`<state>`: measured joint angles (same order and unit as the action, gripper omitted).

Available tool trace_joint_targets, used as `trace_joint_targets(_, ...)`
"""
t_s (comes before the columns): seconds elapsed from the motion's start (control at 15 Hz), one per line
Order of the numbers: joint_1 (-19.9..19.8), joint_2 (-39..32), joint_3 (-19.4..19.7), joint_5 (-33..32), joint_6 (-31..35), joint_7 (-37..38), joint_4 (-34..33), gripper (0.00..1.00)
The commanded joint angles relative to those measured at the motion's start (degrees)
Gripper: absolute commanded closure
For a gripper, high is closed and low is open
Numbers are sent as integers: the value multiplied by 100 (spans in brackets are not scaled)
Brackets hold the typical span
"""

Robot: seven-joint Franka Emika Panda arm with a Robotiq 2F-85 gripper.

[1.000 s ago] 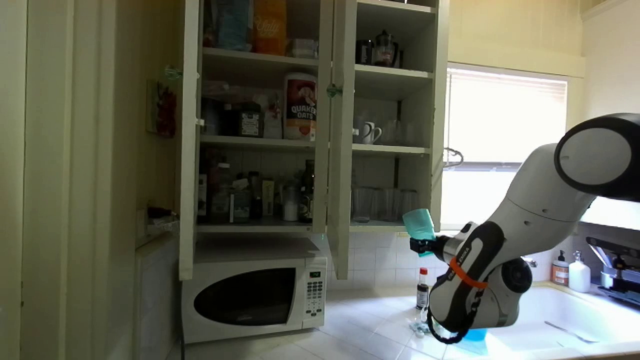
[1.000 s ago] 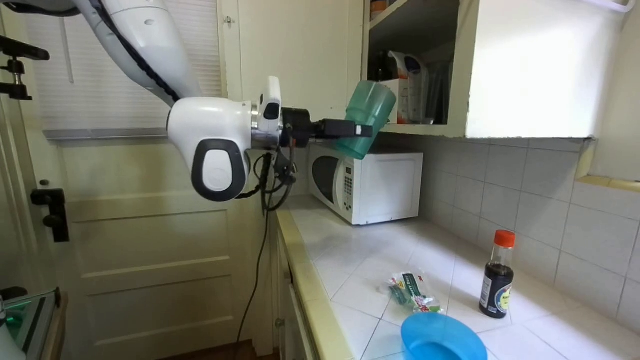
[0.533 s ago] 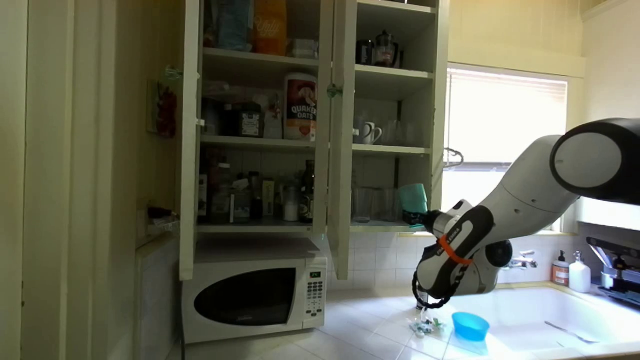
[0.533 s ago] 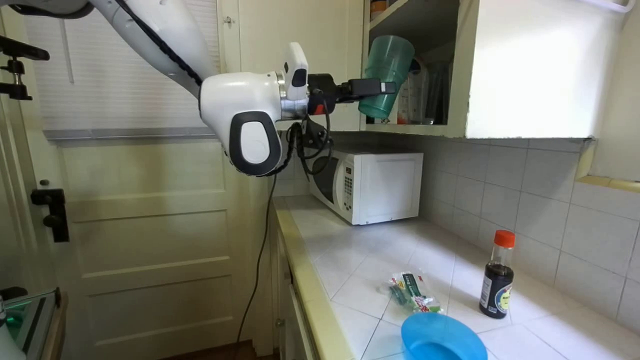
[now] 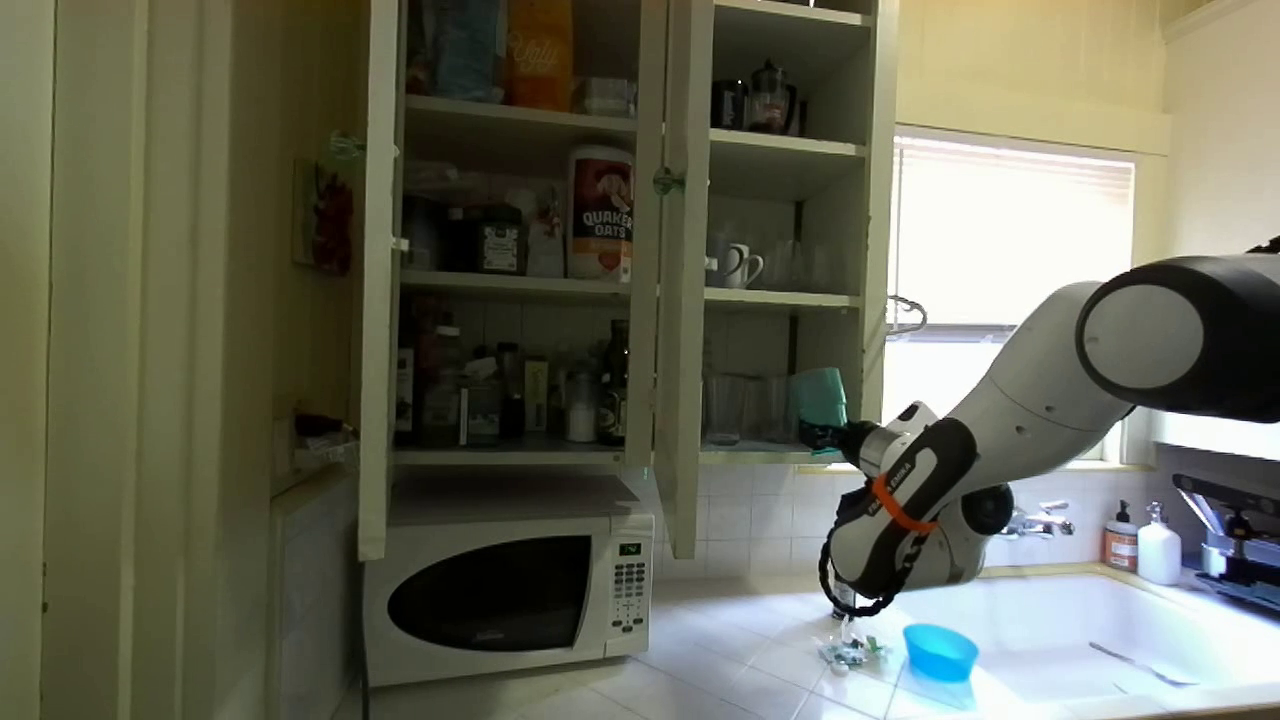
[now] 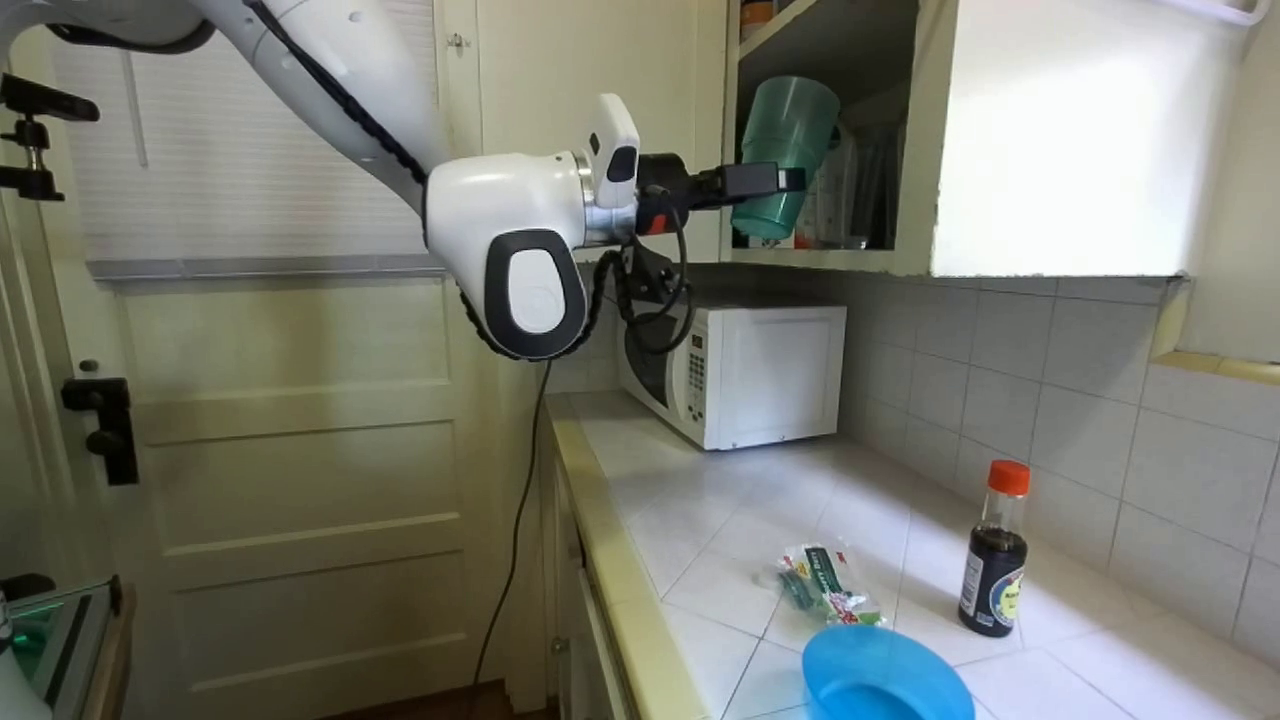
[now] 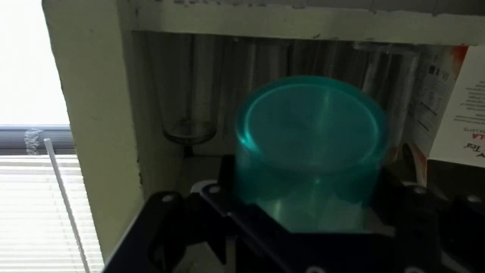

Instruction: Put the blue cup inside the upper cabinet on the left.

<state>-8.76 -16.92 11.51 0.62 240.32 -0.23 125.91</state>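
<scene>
My gripper (image 5: 820,436) is shut on a tall teal-blue cup (image 5: 820,392), tilted, in front of the right cabinet bay (image 5: 780,298) with the glasses. The gripper (image 6: 795,180) and teal cup (image 6: 790,120) show there too, at the cabinet opening (image 6: 830,260); I cannot tell whether the cup is past its front edge. In the wrist view, upside down, the teal cup (image 7: 312,125) sits between the fingers (image 7: 308,185). A short, wide sky-blue cup (image 5: 940,652) stands on the counter by the sink, also in an exterior view (image 6: 885,665). The crowded upper cabinet bay (image 5: 510,457) is further left, open.
An open cabinet door (image 5: 684,300) juts out between the two bays. A microwave (image 5: 500,600) stands under the left bay. Drinking glasses (image 7: 189,94) and a tea box (image 7: 462,110) are behind the teal cup. A red-capped bottle (image 6: 993,560) and a plastic packet (image 6: 828,585) lie on the counter.
The gripper has risen with the teal cup from below shelf level and moved closer to the right bay. The sky-blue cup, mostly hidden behind the arm before, now shows in an exterior view.
</scene>
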Motion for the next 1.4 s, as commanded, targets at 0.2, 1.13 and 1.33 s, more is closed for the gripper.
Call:
trace_joint_targets(0.2, -158, -769, -94, -128, 264, -62, -1207, 44)
trace_joint_targets(1.13, -171, -2012, -196, 105, 264, -314, -2938, 44)
trace_joint_targets(1.33, -174, -2112, -280, 157, 301, -236, -3030, 44)
